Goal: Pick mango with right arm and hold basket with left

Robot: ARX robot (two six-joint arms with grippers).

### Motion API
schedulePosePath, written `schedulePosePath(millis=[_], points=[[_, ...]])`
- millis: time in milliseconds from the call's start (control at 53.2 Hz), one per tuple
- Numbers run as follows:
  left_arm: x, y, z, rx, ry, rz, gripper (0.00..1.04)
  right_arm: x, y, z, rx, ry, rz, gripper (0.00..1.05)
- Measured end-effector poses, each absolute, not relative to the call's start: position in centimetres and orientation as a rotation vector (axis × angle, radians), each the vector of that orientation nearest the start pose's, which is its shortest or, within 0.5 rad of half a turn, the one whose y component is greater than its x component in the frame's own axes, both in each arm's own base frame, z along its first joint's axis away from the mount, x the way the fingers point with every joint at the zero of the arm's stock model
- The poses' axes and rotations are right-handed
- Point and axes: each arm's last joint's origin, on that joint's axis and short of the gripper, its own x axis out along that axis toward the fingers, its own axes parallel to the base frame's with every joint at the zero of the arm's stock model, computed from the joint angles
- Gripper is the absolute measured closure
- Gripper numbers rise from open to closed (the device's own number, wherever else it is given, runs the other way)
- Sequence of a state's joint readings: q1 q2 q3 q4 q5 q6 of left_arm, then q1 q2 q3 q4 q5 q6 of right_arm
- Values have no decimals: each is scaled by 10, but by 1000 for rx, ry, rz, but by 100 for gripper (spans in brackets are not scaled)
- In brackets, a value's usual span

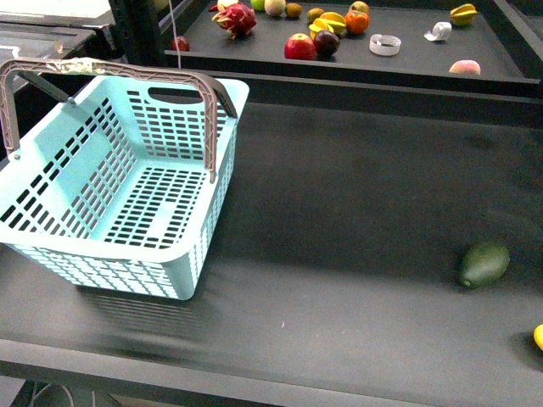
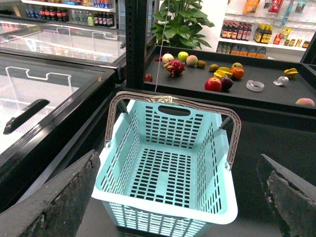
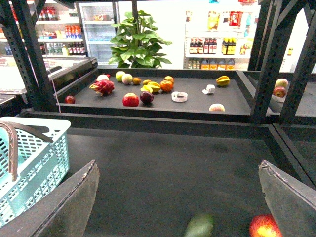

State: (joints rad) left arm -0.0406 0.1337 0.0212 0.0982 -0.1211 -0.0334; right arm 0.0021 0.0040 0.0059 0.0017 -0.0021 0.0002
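Note:
The pale turquoise basket (image 1: 127,182) stands empty at the table's left, with its grey-brown handles (image 1: 208,119) raised. My left gripper (image 2: 177,155) hovers open above and in front of the basket (image 2: 168,163), touching nothing. Only a yellow sliver of the mango (image 1: 539,337) shows, at the right edge of the front view. My right gripper (image 3: 177,163) is open and empty over the dark table. A blurred red-and-yellow fruit (image 3: 265,227) lies near one of its fingers (image 3: 291,197); I cannot tell if it is the mango. Neither arm appears in the front view.
A dark green egg-shaped fruit (image 1: 484,264) lies on the table's right part, left of the mango. Behind the table a raised black shelf (image 1: 475,80) carries several fruits. Black frame posts (image 3: 29,54) stand beside it, and a glass-topped freezer (image 2: 44,89) is left of the basket.

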Motion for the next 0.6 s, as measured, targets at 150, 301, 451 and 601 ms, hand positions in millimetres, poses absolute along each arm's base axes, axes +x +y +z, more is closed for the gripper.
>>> schedulePosePath(millis=[150, 301, 451, 601], points=[[125, 4, 169, -98, 46, 109, 8, 98, 0, 166, 0, -4, 4, 8], [157, 10, 173, -215, 90, 131, 8, 98, 0, 165, 0, -4, 4, 8], [193, 10, 164, -300, 148, 153, 8, 98, 0, 165, 0, -4, 4, 8], [234, 2, 149, -396, 227, 149, 8, 98, 0, 165, 0, -4, 4, 8]])
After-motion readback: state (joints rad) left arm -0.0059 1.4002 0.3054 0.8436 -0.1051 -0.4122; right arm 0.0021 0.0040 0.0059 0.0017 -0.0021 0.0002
